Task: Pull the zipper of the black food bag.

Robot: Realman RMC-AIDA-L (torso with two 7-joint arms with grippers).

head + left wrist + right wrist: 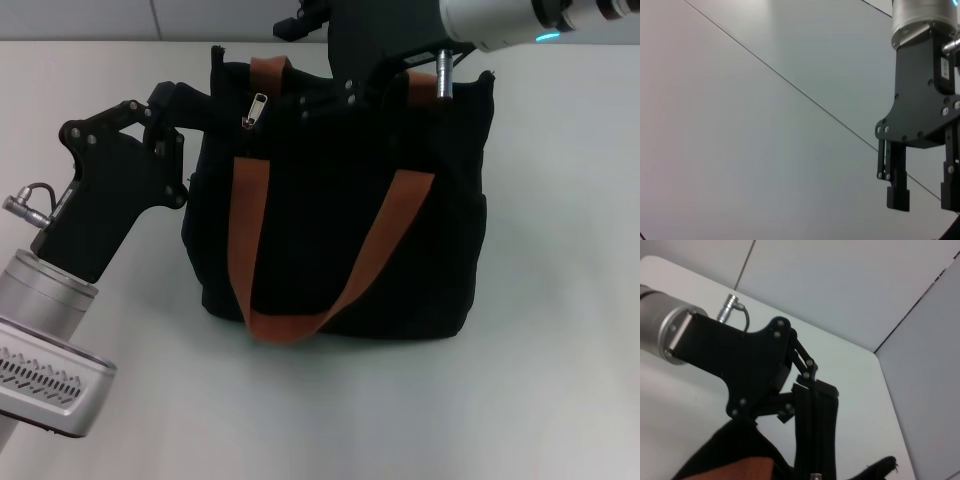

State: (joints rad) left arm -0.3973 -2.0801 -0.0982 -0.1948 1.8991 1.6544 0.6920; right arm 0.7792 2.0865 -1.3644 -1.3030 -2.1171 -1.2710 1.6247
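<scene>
Zipper pull (258,107), a small silver tab, hangs at the upper edge of the black food bag (340,230), just beside the left gripper (195,108) on the side toward the bag's middle. That gripper reaches in from the bag's left end, its fingers pressed narrow against the top corner fabric; what they pinch is hidden. The right gripper (922,197) hangs over the bag's far rim, its jaws spread with a clear gap. One orange-brown strap loops down the bag's front. The bag stands upright on a white table (560,300).
</scene>
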